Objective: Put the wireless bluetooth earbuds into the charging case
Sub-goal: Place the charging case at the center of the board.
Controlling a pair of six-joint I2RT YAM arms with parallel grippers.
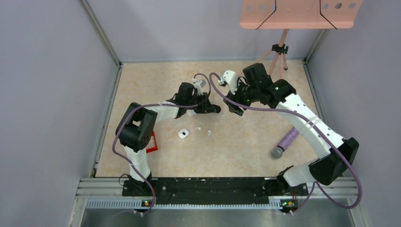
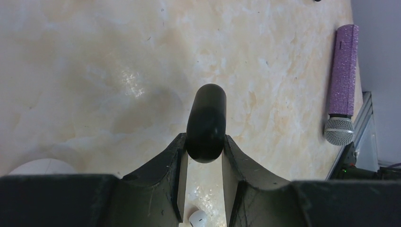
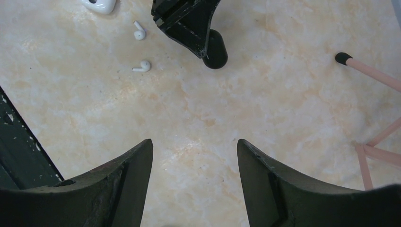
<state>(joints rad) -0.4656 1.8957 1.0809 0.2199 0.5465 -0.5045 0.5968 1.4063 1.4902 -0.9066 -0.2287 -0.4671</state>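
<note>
The earbuds [image 3: 144, 66], two white ones, lie loose on the table [image 1: 246, 142] near a small white case [image 1: 183, 134], just on the near side of my left gripper [image 2: 204, 146]. That gripper is clamped on a rounded black case [image 2: 207, 109]. My right gripper [image 3: 194, 144] gapes wide, empty. I'd hold the black case level and bring the right fingers in slowly, so nothing gets knocked loose.
</note>
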